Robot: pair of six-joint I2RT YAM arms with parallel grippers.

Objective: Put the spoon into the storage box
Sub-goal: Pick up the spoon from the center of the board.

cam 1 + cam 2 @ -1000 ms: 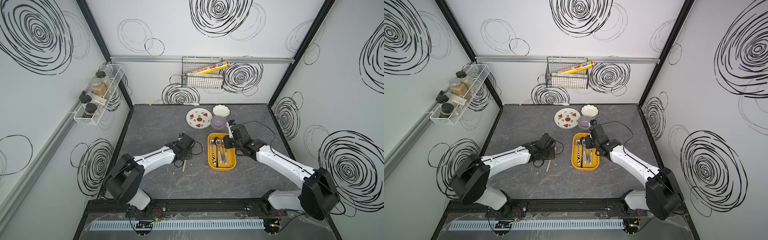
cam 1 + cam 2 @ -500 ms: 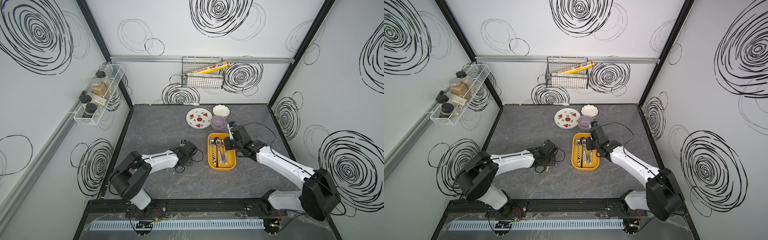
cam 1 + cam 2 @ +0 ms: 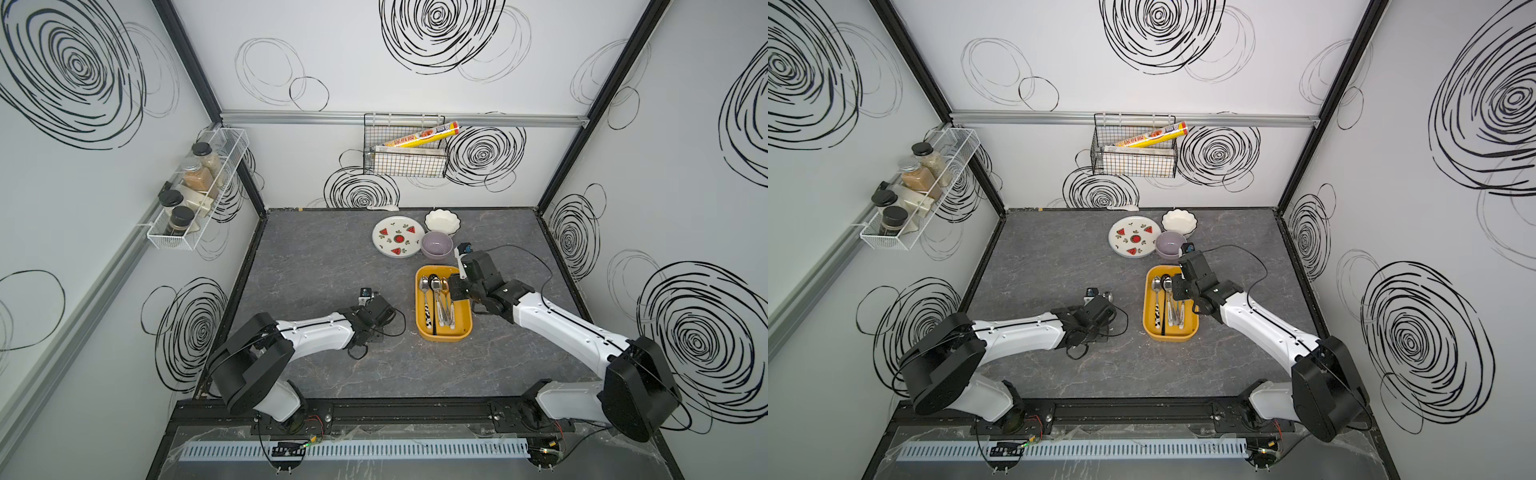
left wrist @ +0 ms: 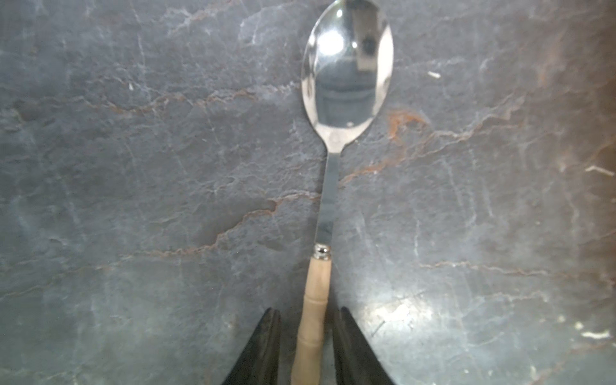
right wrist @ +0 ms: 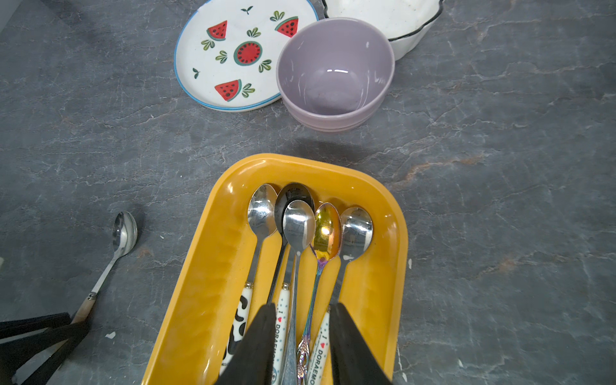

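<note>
A steel spoon (image 4: 328, 200) with a pale wooden handle lies flat on the grey table, and its bowl (image 5: 124, 231) also shows in the right wrist view. My left gripper (image 4: 306, 311) is down at the table with its jaws either side of the handle. A narrow gap is left on each side, so it is open. In both top views the left wrist hides most of this spoon. The mustard-yellow storage box (image 3: 444, 337) (image 3: 1169, 337) (image 5: 213, 253) sits to the right of it. My right gripper (image 5: 301, 305) (image 3: 455, 291) hovers open over the box, holding nothing.
Several spoons (image 5: 296, 226) lie side by side in the box. Behind it stand a lilac bowl (image 3: 436, 245), a watermelon plate (image 3: 398, 237) and a white scalloped bowl (image 3: 442, 220). A small white spoon (image 3: 382, 206) lies by the back wall.
My left arm has come down over the wooden-handled spoon and now covers its handle in the top views. Its jaws have narrowed round the handle. The right arm has not moved.
</note>
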